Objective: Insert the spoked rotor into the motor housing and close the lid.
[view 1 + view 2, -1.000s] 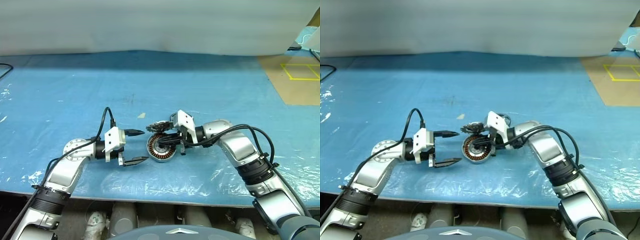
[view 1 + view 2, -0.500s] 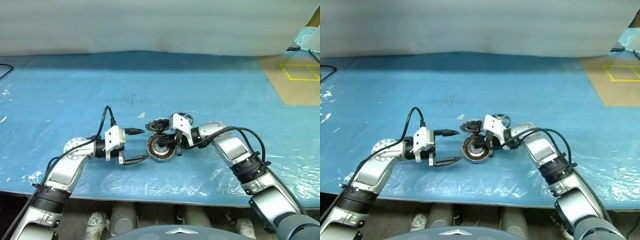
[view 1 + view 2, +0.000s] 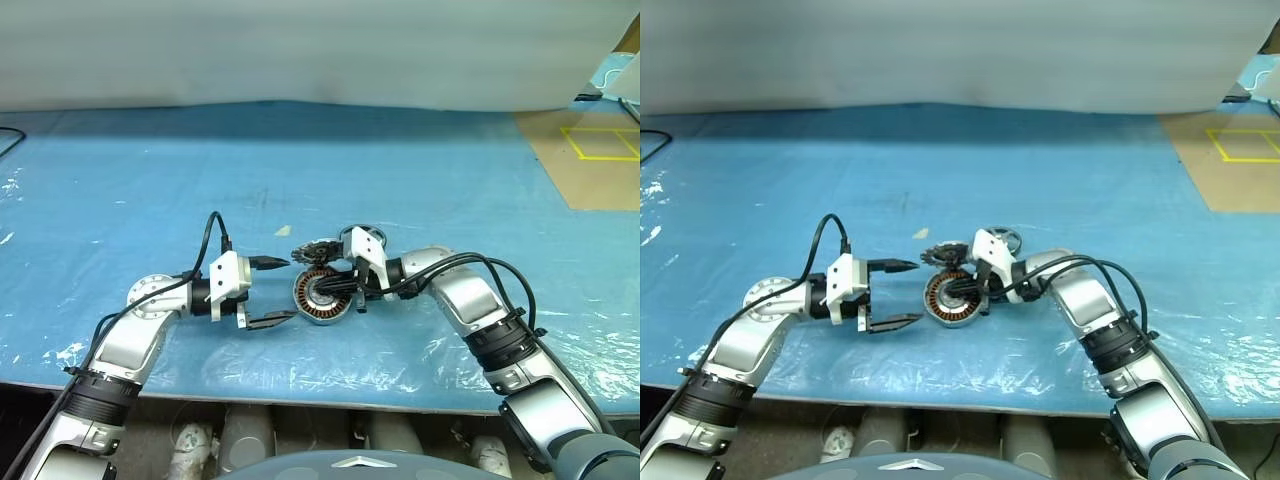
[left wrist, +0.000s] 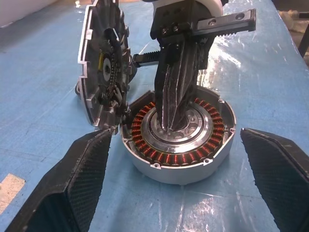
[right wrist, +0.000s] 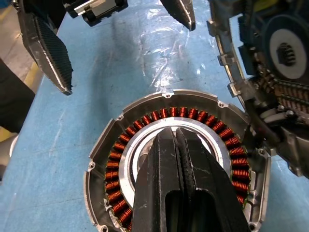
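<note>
Jaws of the right gripper [image 5: 179, 145] are pressing together, tips reaching down onto the silver centre of the motor housing [image 4: 179, 140], inside its ring of copper windings. Jaws of the left gripper [image 3: 272, 291] are standing spread wide, pinching nothing, one finger to either side of the housing's near edge and apart from it. Between the two grippers, the housing is lying flat on the blue worktop [image 3: 420, 170]. Touching the housing's rim, on the far side of the right jaws, the lid [image 4: 104, 67] is standing on edge, toothed rim upward, inner face towards those jaws. Just behind the right gripper's body, the spoked rotor [image 3: 366, 238] is resting on the worktop, partly hidden.
</note>
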Controlling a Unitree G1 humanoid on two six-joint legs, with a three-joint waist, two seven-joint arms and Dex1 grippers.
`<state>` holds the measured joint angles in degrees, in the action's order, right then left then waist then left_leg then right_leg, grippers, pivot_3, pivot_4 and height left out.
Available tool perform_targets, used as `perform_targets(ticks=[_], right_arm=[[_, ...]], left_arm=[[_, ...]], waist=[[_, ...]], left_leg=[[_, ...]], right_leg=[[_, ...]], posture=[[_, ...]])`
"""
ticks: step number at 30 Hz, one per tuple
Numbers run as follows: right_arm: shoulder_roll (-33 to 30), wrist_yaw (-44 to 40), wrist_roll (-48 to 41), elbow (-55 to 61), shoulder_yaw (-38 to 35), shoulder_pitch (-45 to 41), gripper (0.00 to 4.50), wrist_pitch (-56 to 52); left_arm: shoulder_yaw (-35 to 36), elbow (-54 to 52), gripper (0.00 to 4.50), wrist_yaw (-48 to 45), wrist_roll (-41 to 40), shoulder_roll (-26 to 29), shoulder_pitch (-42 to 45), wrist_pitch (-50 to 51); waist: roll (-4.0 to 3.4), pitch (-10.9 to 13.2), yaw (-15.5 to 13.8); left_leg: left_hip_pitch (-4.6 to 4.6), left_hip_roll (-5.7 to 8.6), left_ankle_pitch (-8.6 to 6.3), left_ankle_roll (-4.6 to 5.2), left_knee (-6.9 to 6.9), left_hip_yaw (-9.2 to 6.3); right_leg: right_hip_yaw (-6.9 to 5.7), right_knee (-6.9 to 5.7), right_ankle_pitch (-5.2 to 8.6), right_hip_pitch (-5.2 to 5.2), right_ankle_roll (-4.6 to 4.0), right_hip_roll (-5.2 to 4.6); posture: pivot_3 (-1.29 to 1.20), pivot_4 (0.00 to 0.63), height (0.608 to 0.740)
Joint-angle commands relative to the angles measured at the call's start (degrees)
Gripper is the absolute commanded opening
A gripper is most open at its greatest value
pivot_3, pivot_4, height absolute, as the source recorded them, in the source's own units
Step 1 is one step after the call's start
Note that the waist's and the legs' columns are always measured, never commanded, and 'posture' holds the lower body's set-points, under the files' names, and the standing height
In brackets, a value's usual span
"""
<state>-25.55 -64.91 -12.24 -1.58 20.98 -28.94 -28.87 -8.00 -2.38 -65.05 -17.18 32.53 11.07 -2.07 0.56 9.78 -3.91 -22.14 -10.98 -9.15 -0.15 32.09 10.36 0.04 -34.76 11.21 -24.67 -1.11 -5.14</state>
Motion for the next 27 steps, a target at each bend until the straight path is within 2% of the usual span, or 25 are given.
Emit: perform_targets(ticks=[1,10,14,17,20,27], right_arm=[[-0.2,-0.6,-1.5,2.6,-0.7,-0.4,0.04,-0.9],[-3.5,0.0,5.0,-1.0,2.8,0.3,0.04,3.5],[-4.1,-0.9,4.2,0.1,2.4,0.7,0.04,3.2],[-4.0,-1.7,1.7,2.2,0.8,0.7,0.04,2.4],[-3.9,-2.6,-4.7,7.8,-3.2,-0.2,0.04,-3.5],[-12.9,-5.4,-9.7,14.3,-9.3,0.1,0.04,-8.4]], left_arm=[[0.3,-0.5,4.50,-0.3,-0.2,0.1,0.4,-0.8],[0.2,-1.4,4.50,0.3,-0.1,0.0,0.0,-0.3],[0.2,-1.6,4.50,0.6,-0.2,0.0,-0.2,-0.1],[0.2,-1.5,4.50,0.6,-0.2,0.0,-0.1,-0.1],[0.1,-1.4,4.50,0.5,-0.2,-0.1,0.1,-0.1],[0.7,-2.4,4.50,0.8,-1.8,-0.8,0.3,1.4]], waist=[[0.00,0.0,0.0],[0.00,0.0,0.0],[0.00,0.0,0.0],[0.00,0.0,-0.1],[0.00,0.0,-0.1],[0.00,0.0,-0.2]], left_leg=[[0.00,0.00,0.00,0.00,0.00,0.00],[0.02,0.00,0.00,0.00,0.00,0.00],[0.03,0.03,0.00,0.00,0.00,0.00],[0.03,0.03,0.00,0.00,0.01,0.00],[0.01,0.03,0.00,0.00,0.01,0.00],[-0.03,0.02,0.00,0.00,-0.02,0.00]], right_leg=[[0.00,0.00,0.00,0.00,0.00,0.00],[0.01,0.00,0.01,0.01,0.01,0.00],[0.02,0.00,0.02,0.04,0.03,-0.02],[0.02,0.00,0.02,0.05,0.03,-0.02],[0.02,0.00,0.01,0.03,0.02,-0.01],[0.00,0.02,0.00,-0.01,0.00,-0.01]], posture=[[0.00,0.150,0.740],[0.00,0.150,0.740],[0.00,0.150,0.740],[0.00,0.150,0.740],[0.00,0.150,0.740],[0.00,0.150,0.740]])
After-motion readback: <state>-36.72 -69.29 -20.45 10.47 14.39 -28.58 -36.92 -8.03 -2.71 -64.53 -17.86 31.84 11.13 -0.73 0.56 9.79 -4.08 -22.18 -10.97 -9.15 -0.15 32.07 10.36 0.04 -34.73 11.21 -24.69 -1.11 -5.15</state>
